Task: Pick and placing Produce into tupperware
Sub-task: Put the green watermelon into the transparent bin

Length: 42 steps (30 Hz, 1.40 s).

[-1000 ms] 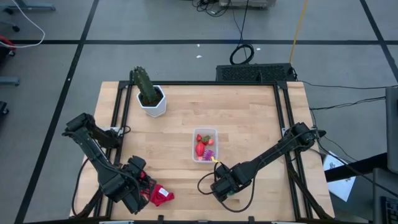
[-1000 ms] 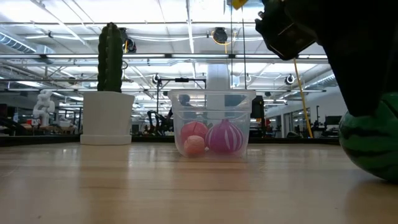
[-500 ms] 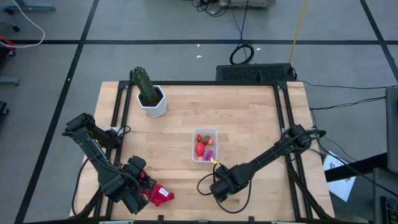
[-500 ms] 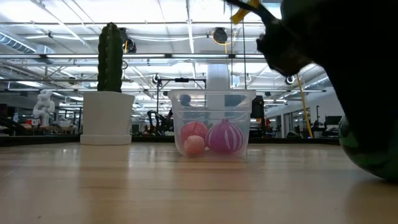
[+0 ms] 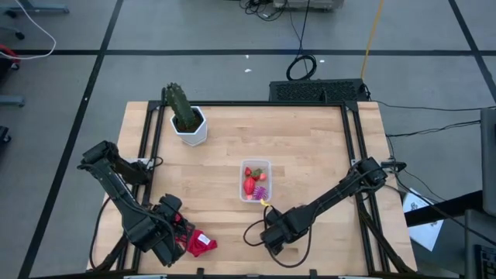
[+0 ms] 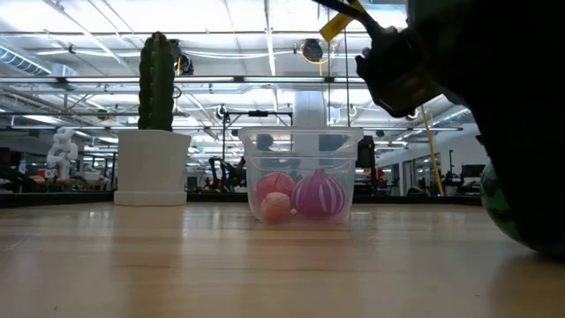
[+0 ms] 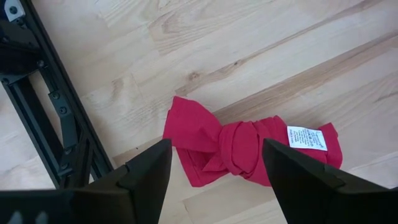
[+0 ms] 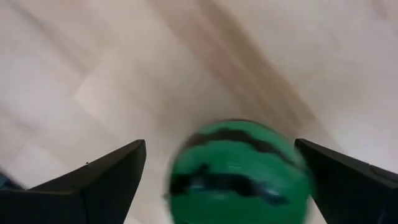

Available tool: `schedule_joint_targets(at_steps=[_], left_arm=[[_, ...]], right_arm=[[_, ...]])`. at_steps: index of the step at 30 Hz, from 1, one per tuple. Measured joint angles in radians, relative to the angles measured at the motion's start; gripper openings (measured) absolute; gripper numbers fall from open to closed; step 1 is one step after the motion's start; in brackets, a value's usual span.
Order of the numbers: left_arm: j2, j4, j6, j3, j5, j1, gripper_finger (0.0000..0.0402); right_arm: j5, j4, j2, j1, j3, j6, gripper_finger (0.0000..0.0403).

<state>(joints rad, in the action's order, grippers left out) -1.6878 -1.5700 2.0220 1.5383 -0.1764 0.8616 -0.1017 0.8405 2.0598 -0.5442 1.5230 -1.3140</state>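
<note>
The green striped watermelon ball (image 8: 239, 171) lies on the wooden table near its front edge. It also shows at the right edge of the low view (image 6: 516, 221), mostly behind my right arm. My right gripper (image 8: 227, 186) (image 5: 273, 232) is open just over the ball, one finger on either side, and no touch shows. The clear tupperware (image 5: 256, 180) (image 6: 300, 177) stands on the table just beyond it. It holds the purple striped ball (image 6: 319, 194) and red pieces (image 6: 274, 190). My left gripper (image 7: 214, 180) (image 5: 174, 232) is open and empty at the front left.
A knotted red cloth (image 7: 249, 146) (image 5: 200, 245) lies on the table in front of my left gripper. A green cactus in a white pot (image 5: 186, 120) (image 6: 156, 132) stands at the far left. Black frame rails (image 7: 56, 118) run along the table's sides.
My right gripper has moved a little down over the watermelon ball, and now hides more of the ball in the low view. The ball has stayed in place.
</note>
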Motion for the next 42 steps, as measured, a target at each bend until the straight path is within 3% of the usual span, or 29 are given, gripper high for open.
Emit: schedule_joint_targets(at_steps=[42], left_arm=[[0.000, 0.000, -0.011, 0.000, 0.000, 0.000, 0.0253]], right_arm=[[-0.055, -0.127, -0.010, 0.003, -0.094, -0.002, 0.0400]])
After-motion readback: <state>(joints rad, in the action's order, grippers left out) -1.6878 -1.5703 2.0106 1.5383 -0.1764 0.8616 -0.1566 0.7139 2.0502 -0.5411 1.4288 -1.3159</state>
